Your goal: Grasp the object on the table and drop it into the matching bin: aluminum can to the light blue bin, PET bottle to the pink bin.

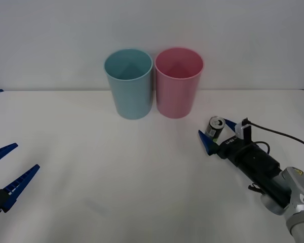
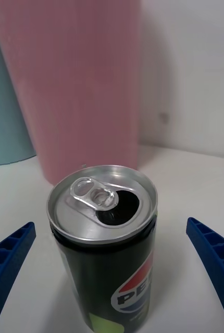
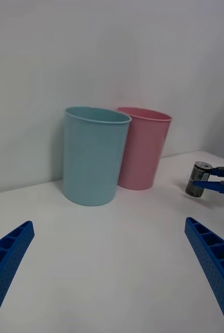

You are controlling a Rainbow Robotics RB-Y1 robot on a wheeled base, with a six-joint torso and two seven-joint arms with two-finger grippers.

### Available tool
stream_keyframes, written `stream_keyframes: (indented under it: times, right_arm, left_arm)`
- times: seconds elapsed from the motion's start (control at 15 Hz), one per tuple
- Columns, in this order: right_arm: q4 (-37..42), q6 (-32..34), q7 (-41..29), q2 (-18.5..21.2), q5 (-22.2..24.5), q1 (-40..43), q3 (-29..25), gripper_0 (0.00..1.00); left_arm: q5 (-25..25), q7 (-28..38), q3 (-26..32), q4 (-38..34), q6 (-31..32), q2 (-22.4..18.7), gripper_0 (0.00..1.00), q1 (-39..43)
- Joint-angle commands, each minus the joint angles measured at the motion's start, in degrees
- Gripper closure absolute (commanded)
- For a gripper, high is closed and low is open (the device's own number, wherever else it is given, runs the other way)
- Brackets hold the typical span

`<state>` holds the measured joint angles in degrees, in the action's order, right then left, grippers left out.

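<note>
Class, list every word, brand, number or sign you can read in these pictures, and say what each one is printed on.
"PE", the rest cut off, across a round red, white and blue logo: on the can.
Small white lettering on the right tool's black body: too small to read.
Blue bin, pink bin: no text.

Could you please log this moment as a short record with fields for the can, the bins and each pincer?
can: aluminum can upright on the table, top already opened, on the robot's right, nearer than the pink bin
bins: light blue bin and pink bin side by side at the far edge, blue on the robot's left; nothing visible inside either
right pincer: open, fingers either side of the can, not yet closed on it
left pincer: open, raised at the robot's left, away from everything
next step, likely: close on the can, carry it to the light blue bin
</note>
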<state>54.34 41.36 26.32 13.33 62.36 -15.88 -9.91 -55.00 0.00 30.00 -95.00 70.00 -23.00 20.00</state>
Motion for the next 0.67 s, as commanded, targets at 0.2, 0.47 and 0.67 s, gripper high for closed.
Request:
stream_keyframes:
  times: [0.2, 0.47, 0.67]
  right_arm:
    - [-0.02, -0.85, 0.75, -0.06, -0.22, -0.03, 0.06, 0.0]
    - [-0.02, -0.93, 1.02, 0.03, -0.49, -0.03, 0.15, 1.0]
    - [-0.02, -0.93, 0.84, -0.06, -0.66, -0.03, 0.24, 1.0]
  left_arm:
    - [0.0, 0.0, 0.0, 0.0, 0.0, 0.0, 0.0, 0.0]
    - [0.0, 0.0, 0.0, 0.0, 0.0, 0.0, 0.0, 0.0]
    - [0.0, 0.0, 0.0, 0.0, 0.0, 0.0, 0.0, 0.0]
